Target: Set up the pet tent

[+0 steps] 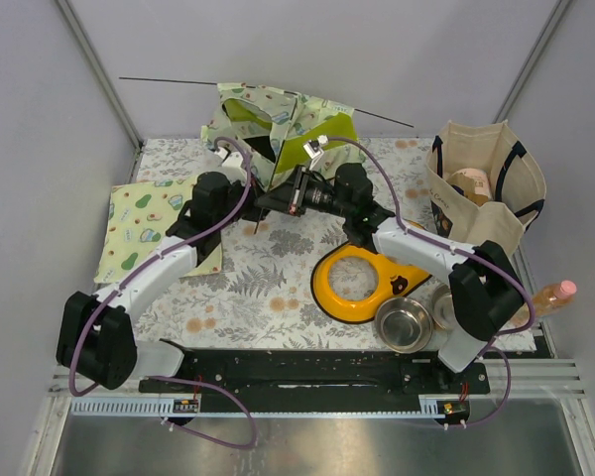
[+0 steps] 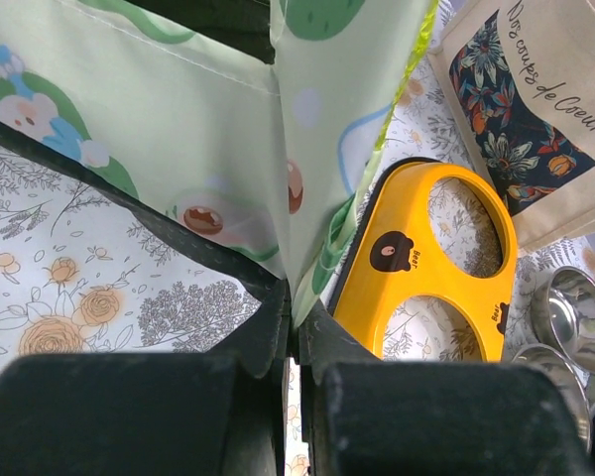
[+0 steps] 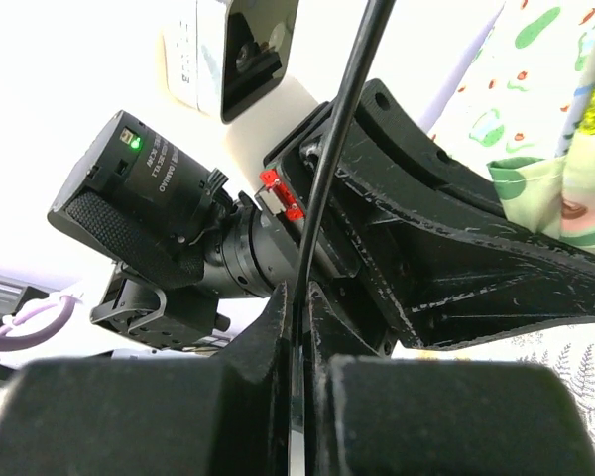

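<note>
The pet tent (image 1: 278,124), pale green avocado-print fabric with lime panels, sits half collapsed at the back middle of the table. Thin black poles stick out of it to the left (image 1: 169,80) and right. My left gripper (image 1: 260,183) is at its front edge. In the left wrist view it (image 2: 296,312) is shut on a fold of the tent fabric (image 2: 208,129). My right gripper (image 1: 273,203) is close beside it. In the right wrist view it (image 3: 299,297) is shut on a thin black pole (image 3: 337,129), with the left arm's wrist just behind.
An orange two-hole feeder (image 1: 362,283) lies right of centre and also shows in the left wrist view (image 2: 426,258). Two steel bowls (image 1: 405,324) sit in front of it. A canvas tote (image 1: 481,183) and a bottle (image 1: 550,296) stand at the right. The flat avocado mat (image 1: 144,228) lies at the left.
</note>
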Motion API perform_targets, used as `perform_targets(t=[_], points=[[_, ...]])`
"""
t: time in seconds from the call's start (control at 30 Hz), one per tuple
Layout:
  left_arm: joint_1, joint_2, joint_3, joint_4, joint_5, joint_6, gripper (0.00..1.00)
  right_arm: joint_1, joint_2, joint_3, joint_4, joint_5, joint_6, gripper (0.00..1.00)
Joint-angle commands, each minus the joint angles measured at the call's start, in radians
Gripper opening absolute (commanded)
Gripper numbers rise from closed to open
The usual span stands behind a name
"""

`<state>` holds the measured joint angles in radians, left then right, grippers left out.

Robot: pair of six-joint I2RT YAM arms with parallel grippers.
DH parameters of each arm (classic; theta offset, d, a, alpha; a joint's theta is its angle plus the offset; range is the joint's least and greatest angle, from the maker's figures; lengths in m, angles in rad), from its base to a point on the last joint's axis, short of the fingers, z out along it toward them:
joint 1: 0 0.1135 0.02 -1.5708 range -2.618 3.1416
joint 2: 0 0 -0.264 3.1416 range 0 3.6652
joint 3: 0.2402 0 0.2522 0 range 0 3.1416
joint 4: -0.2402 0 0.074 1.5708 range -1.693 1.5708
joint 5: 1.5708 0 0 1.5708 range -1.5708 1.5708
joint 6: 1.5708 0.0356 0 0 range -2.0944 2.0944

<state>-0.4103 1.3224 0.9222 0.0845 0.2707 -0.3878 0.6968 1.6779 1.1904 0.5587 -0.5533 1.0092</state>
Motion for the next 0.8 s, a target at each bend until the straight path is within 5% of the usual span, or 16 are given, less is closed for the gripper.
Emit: perform_targets(t=[0.0,0.5,0.77], points=[[-0.007,-0.048,0.023,-0.083,0.004,0.026,0.0,-0.082,0.014,0.078,0.07,0.182,-0.043,0.0],[-0.007,-0.04,0.027,-0.057,-0.016,0.027,0.0,-0.163,0.071,0.244,-0.042,0.205,-0.113,0.0],[-0.007,-0.127,-0.101,0.076,-0.011,0.049,0.0,-0.166,0.123,0.37,-0.154,0.303,-0.176,0.0]])
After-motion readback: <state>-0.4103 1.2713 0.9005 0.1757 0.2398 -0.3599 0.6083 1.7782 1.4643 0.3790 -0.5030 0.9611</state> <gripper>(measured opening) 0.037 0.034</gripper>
